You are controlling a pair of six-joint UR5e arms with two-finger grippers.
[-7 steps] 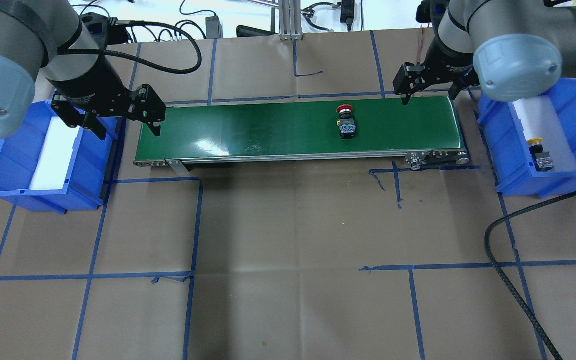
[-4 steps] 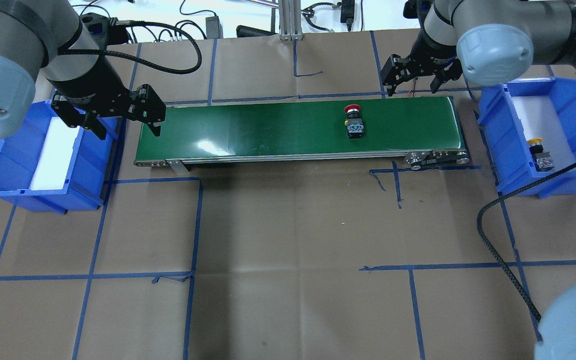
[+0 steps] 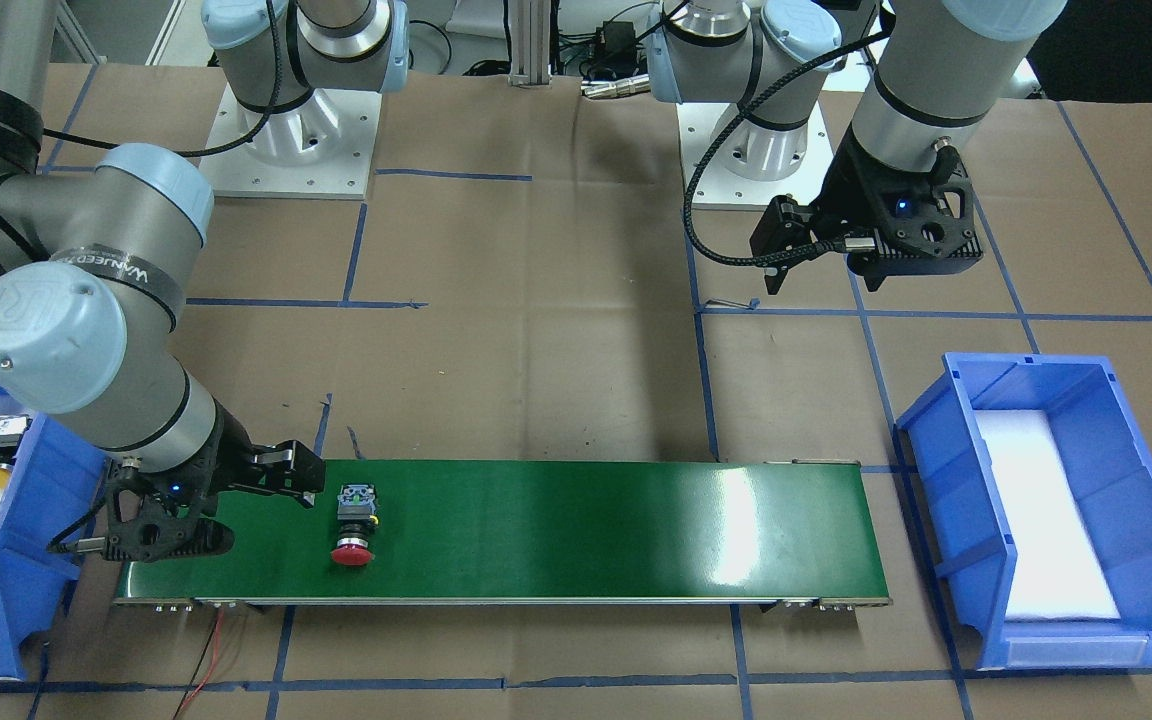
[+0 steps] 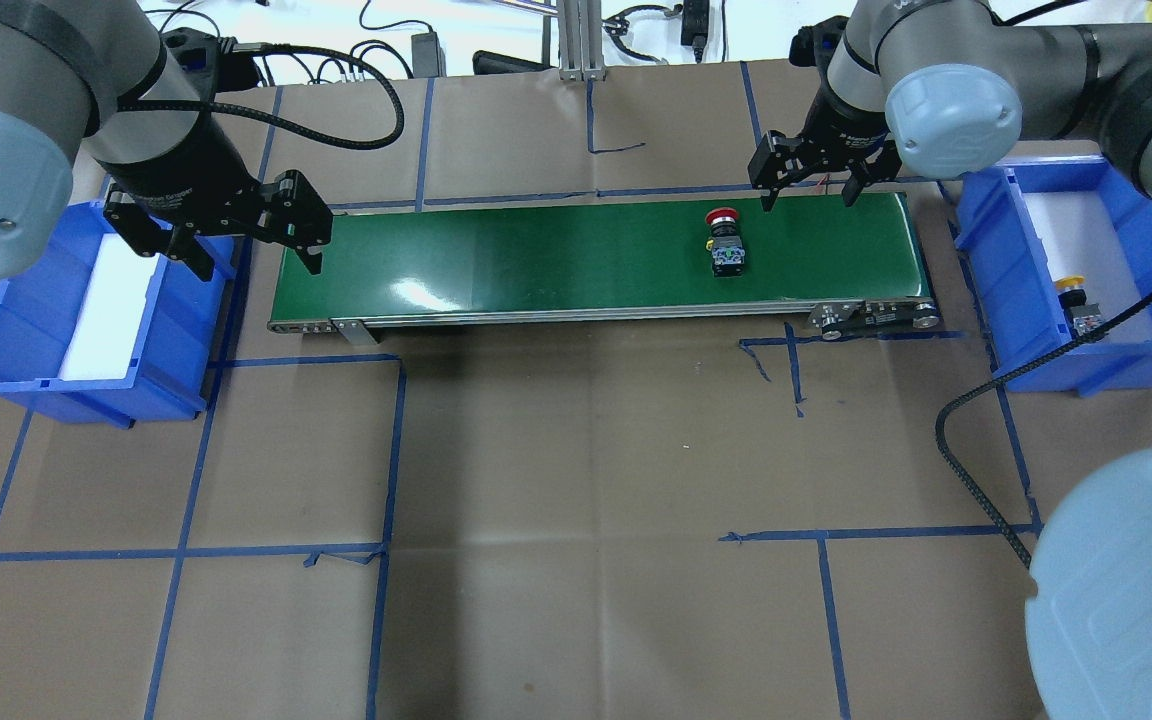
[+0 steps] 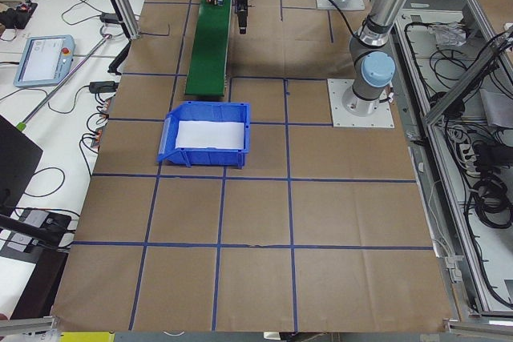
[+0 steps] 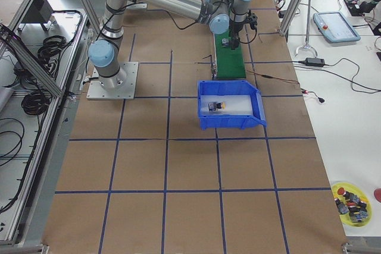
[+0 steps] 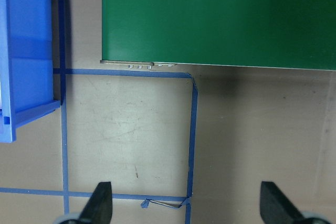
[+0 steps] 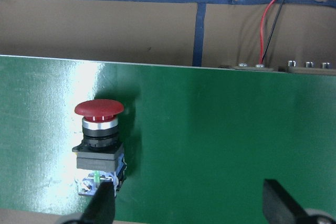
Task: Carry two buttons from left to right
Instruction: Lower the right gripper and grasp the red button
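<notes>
The red button (image 4: 725,243) lies on its side on the green conveyor belt (image 4: 536,260), toward the belt's right end. It also shows in the right wrist view (image 8: 100,140), close to the left finger. My right gripper (image 4: 804,185) is open and empty. It hovers over the belt, just right of the red button. The yellow button (image 4: 1076,300) lies in the right blue bin (image 4: 986,275). My left gripper (image 4: 258,262) is open and empty above the table in front of the belt's left end, next to the left blue bin (image 4: 176,330).
Both bins have white foam liners, and no button shows in the left bin. A black cable (image 4: 976,450) hangs from the right arm over the table's right side. Red and black wires (image 8: 270,19) run from the belt's far right end.
The red button has travelled to the right along the belt. My right gripper has moved left, from near the belt's right end toward the button. The left arm has not moved.
</notes>
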